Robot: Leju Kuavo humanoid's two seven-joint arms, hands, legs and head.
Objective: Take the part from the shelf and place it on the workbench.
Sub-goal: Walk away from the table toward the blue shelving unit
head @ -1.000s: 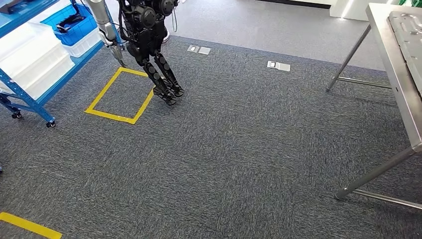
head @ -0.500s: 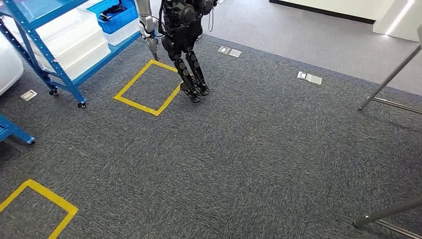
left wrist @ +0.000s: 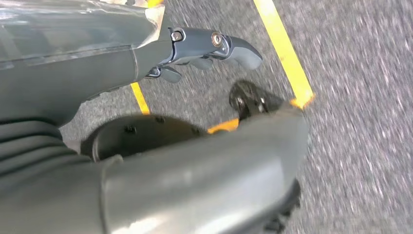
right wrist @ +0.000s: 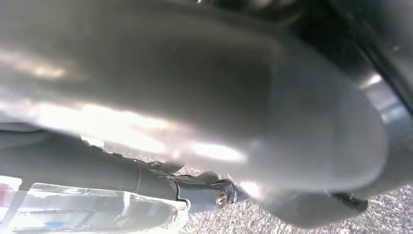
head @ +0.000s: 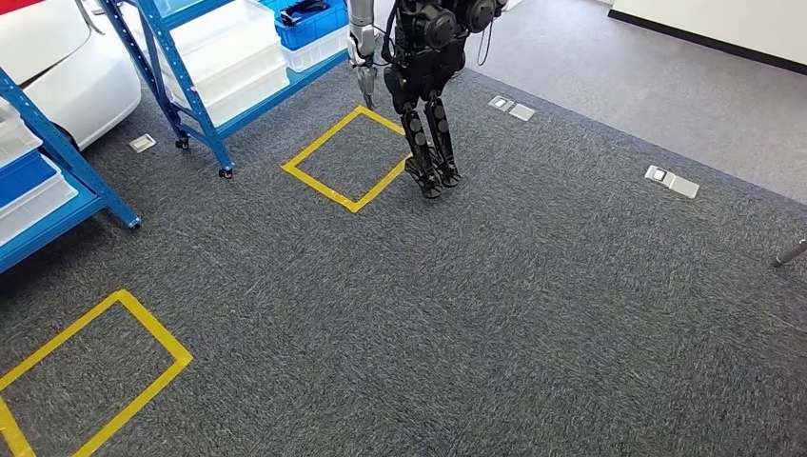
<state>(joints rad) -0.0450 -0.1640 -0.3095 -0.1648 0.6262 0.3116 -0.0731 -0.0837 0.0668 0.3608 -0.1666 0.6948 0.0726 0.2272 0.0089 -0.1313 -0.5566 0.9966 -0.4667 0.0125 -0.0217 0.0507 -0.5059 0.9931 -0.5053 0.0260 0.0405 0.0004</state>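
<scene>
Head view: grey carpet, with a blue shelf (head: 224, 71) at the far left carrying white bins (head: 233, 43) and a blue bin (head: 309, 19) that holds a dark item, possibly the part; too small to tell. A second blue shelf (head: 57, 190) stands at the left edge. Two yellow tape squares mark the floor, one far (head: 350, 157) by the shelf, one near left (head: 90, 371). Another black humanoid robot (head: 428, 86) stands beside the far square. A tabletop leg tip (head: 790, 254) pokes in at the right edge; the workbench top itself is out of frame.

Left wrist view: left hand (left wrist: 204, 48) hangs over carpet and yellow tape, fingers loosely extended, grasping nothing.

Right wrist view: right hand (right wrist: 204, 187) partly visible behind the thumb; fingers look slack, nothing seen in them, but much is hidden, so cannot tell for sure.

Progress, as a judgement: early. No part taken; approach to the shelf, pickup, carry and placing all remain.

Writing: none legible on bins, shelves or floor plates (head: 671, 181).
</scene>
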